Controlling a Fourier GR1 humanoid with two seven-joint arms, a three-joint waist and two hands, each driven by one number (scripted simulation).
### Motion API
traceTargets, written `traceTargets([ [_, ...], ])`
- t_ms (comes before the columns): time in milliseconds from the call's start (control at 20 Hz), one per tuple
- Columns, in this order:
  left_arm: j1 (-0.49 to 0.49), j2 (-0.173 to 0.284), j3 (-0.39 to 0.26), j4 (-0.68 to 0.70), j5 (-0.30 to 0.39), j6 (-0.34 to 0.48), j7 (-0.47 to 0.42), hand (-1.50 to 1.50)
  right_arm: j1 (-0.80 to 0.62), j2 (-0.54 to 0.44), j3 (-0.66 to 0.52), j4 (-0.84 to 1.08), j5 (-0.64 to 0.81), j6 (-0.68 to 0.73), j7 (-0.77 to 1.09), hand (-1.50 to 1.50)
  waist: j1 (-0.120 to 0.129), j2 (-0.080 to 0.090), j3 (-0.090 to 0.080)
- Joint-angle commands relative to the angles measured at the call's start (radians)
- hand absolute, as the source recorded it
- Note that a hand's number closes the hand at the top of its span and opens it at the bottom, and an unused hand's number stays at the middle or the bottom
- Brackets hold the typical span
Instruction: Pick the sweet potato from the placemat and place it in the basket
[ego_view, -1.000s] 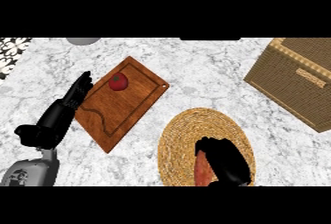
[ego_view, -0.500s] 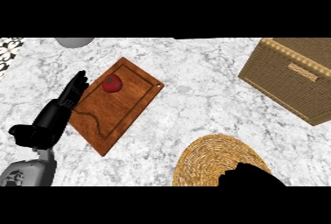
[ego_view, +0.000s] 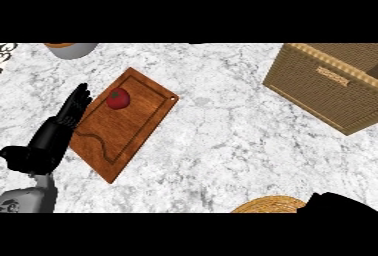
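The round woven placemat (ego_view: 269, 204) shows only as a sliver at the lower edge of the head view. Right beside it, a black part of my right hand (ego_view: 341, 202) pokes in at the lower right corner, most of it cut off. The sweet potato is not visible anywhere. The square wicker basket (ego_view: 330, 86) stands at the upper right, well away from the hand. My left hand (ego_view: 49, 144) rests open at the left, fingers pointing up along the cutting board's edge, holding nothing.
A wooden cutting board (ego_view: 125, 131) lies tilted at left centre with a red tomato (ego_view: 118, 98) on its far end. A grey bowl (ego_view: 71, 49) sits at the top left edge. Bare marble counter (ego_view: 221, 145) spreads between board, basket and placemat.
The placemat and my right hand have slid down and right, almost out of view. The board and basket have shifted slightly leftward and look about the same size. My left hand keeps its pose.
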Motion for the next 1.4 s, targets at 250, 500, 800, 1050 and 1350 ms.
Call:
traceTargets([
  [250,0.023,0.015,0.009,-0.025,0.014,-0.019,-0.001,0.0,0.06,-0.257,-0.395,0.187,-0.432,0.193,-0.326,1.5,0.0,-0.006,-0.003],
  [500,-0.001,0.007,0.001,-0.016,0.001,-0.007,-0.005,0.0,0.051,-0.404,-0.608,0.378,-0.621,0.334,-0.418,1.5,0.016,-0.002,-0.005],
  [800,-0.033,-0.008,-0.022,0.011,0.002,-0.022,-0.009,0.0,0.018,-0.506,-0.727,0.593,-0.786,0.5,-0.379,1.5,0.075,0.008,-0.007],
  [1050,-0.016,-0.024,-0.053,0.028,-0.02,-0.032,-0.05,0.0,-0.079,-0.502,-0.715,0.676,-0.891,0.528,-0.229,1.5,0.112,0.011,-0.008],
  [1350,-0.133,-0.025,-0.056,0.08,-0.011,-0.05,-0.009,0.0,-0.296,-0.462,-0.639,0.805,-0.971,0.505,-0.013,1.5,0.143,0.019,-0.007],
])
